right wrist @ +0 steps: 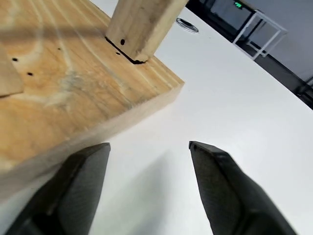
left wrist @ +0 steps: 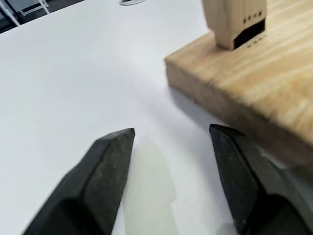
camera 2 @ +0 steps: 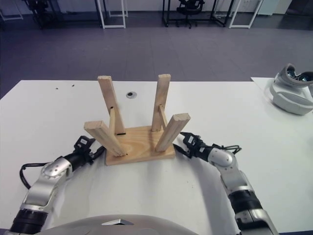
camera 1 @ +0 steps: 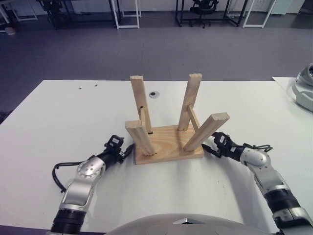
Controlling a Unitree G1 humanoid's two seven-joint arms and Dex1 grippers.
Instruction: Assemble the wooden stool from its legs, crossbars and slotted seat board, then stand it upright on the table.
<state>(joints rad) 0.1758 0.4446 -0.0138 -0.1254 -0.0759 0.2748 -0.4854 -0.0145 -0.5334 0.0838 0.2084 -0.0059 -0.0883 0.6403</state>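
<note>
Wooden stool (camera 1: 166, 133) looks assembled, legs (camera 1: 138, 98) up on seat board (camera 1: 171, 149); flipping upright remains. Left gripper (left wrist: 171, 134) and right gripper (right wrist: 149, 144) spread, empty.

Nothing is showing clearly enough to be read as text, a number or a brand. A small green lit sign (right wrist: 236, 5) is glowing in the room behind, but it is coming through too small to make out. The seat board (camera 1: 168, 144) is showing only wood grain and small drilled holes.
</note>
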